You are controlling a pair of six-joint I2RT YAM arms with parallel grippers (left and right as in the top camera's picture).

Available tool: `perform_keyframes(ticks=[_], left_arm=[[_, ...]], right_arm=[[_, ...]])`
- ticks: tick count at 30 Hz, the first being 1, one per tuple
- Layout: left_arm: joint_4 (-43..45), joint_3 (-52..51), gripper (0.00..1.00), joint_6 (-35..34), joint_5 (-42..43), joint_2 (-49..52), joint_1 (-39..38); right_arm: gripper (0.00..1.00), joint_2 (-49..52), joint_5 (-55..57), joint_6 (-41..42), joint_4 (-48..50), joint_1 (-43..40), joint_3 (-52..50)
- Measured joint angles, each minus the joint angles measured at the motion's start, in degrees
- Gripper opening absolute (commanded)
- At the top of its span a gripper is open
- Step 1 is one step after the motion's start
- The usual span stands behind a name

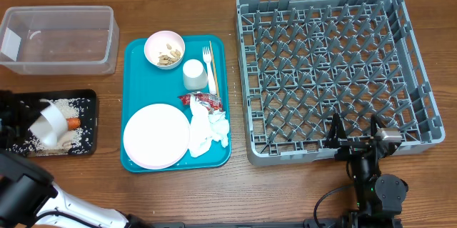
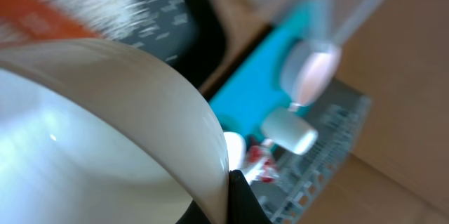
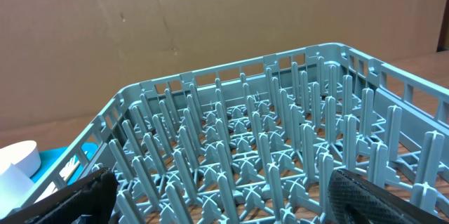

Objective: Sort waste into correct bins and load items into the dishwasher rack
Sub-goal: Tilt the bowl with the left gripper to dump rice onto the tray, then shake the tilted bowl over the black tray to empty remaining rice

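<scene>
The grey dishwasher rack (image 1: pixel 335 67) fills the counter's far right corner. The right gripper (image 1: pixel 355 136) sits at the rack's near side, fingers spread wide, holding nothing. The clear tub (image 1: pixel 61 38) occupies the far left corner. At the left edge, the left gripper (image 1: pixel 34 122) clamps a tilted white bowl (image 1: pixel 48 124) over the black tray (image 1: pixel 91 117), which holds rice (image 1: pixel 68 105) and a carrot (image 1: pixel 73 122).

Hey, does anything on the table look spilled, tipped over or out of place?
A white bowl is tipped on its side over the black tray, with rice and a carrot scattered in the tray. It all appears to lie inside the tray, not on the table.
</scene>
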Motion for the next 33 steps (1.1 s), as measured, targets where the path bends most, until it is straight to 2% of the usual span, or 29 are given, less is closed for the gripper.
perform_keyframes(ticks=[6,8,9,11,13,19,22,26,30,33], left_arm=[[0.22,0.02,0.07,-6.36,-11.23,-0.22,-5.03],[0.66,0.02,0.19,-8.15,-15.23,-0.87,-7.26],[0.98,0.04,0.33,-9.35,-17.68,-1.49,-8.48],[1.49,0.39,0.42,-11.04,-22.08,-2.89,-10.6],[1.62,0.9,0.43,-12.48,-25.27,-4.0,-12.17],[1.6,1.36,0.32,-13.88,-31.12,-5.05,-13.25],[1.42,1.36,0.3,-14.14,-32.33,-5.05,-13.27],[0.9,1.36,0.36,-14.14,-32.87,-5.05,-13.27],[0.74,1.36,0.59,-14.12,-32.83,-5.05,-13.97],[0.81,1.33,0.63,-14.93,-34.01,-5.03,-16.5]], right_arm=[[1.0,0.0,-0.02,0.02,0.02,0.0,0.0],[1.0,0.0,0.0,0.02,0.02,0.0,0.0],[1.0,0.0,0.0,0.0,0.0,0.0,0.0],[1.0,0.0,-0.02,-0.02,0.02,0.0,0.0],[1.0,0.0,-0.02,0.0,-0.02,0.0,0.0],[1.0,0.0,-0.02,0.02,0.0,0.0,0.0],[1.0,0.0,-0.02,0.0,-0.02,0.0,0.0],[1.0,0.0,-0.02,-0.02,0.0,0.0,0.0],[1.0,0.0,0.0,0.0,0.02,0.0,0.0],[1.0,0.0,-0.02,0.02,0.07,0.0,0.0]])
